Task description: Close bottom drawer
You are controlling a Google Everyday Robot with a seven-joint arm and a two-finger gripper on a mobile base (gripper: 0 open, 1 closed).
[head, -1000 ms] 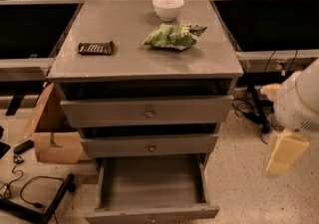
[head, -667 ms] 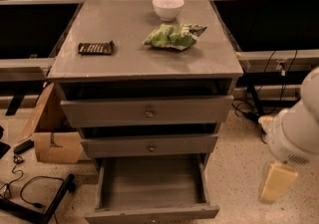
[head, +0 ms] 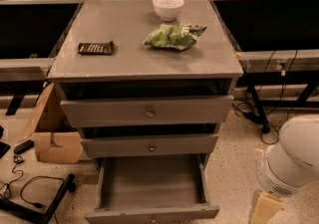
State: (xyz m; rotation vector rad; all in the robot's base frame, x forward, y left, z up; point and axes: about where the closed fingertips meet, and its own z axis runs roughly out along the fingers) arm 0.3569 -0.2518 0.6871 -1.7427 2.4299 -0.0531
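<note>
The bottom drawer [head: 152, 212] of the grey cabinet is pulled far out, and its plain grey box interior is empty. Its front sits at the lower edge of the view, so the knob barely shows. The two drawers above it, each with a small brass knob, stand only slightly out. My gripper [head: 263, 209], pale yellow under a white rounded arm housing [head: 294, 156], hangs low at the right of the open drawer, apart from it and near the floor.
On the cabinet top [head: 124, 61] lie a white bowl [head: 168, 6], a green snack bag [head: 173, 36] and a dark bar [head: 95, 48]. A cardboard box [head: 52, 136] and cables lie at the left on the floor. Table legs and cords stand at the right.
My arm has dropped lower along the cabinet's right side, bringing the gripper down toward the floor. The drawers have not moved.
</note>
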